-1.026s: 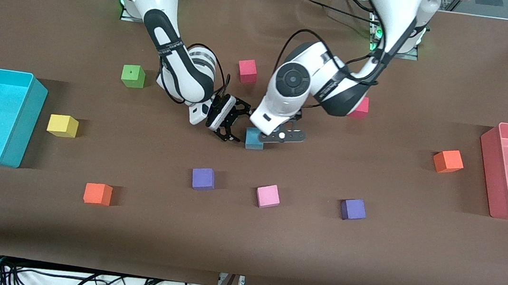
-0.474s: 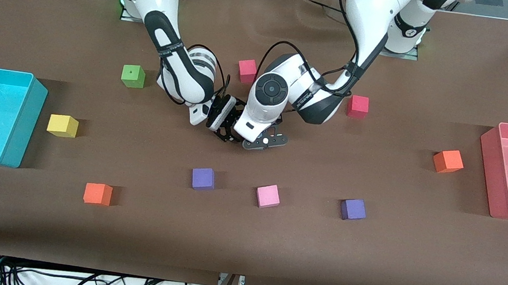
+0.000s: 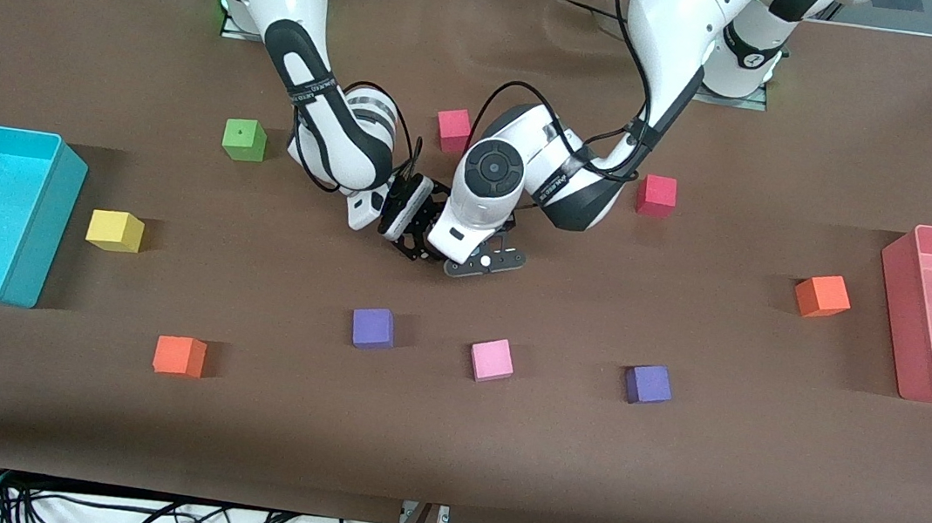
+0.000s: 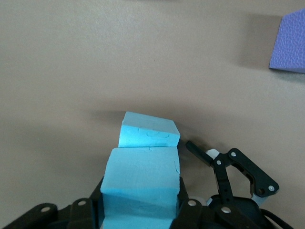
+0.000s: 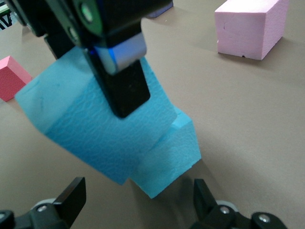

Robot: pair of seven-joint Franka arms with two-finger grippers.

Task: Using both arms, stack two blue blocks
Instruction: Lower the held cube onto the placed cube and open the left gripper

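Against half a second ago, little change: the left arm's wrist sits a touch nearer the right arm's hand. A second ago a blue block lay in plain sight in the front view; both now hidden there under the two hands mid-table.

Left gripper (image 4: 138, 210) clenched on the upper blue block (image 4: 140, 183), its lower edge over, perhaps touching, the lower blue block (image 4: 149, 131), which rests on the brown table (image 3: 669, 478). Contact not certain. Upper block sits skewed to the lower one.

Right gripper (image 5: 136, 198) released, fingers (image 5: 71, 195) wide, straddling the lower block without touching it.

Cyan bin (image 3: 40, 222) at the right arm's end and pink bin (image 3: 895, 310) at the left arm's end: nothing seen inside either.

Around: purple cube (image 3: 373, 327), pink cube (image 3: 492, 360) and second purple cube (image 3: 648, 384) nearer the front camera than the hands; orange cube (image 3: 179, 355), yellow cube (image 3: 115, 230), green cube (image 3: 244, 139) toward the right arm's end; two red cubes (image 3: 453, 129) (image 3: 656, 195) and another orange cube (image 3: 822, 296). The right gripper crowds close beside the left gripper at the stack
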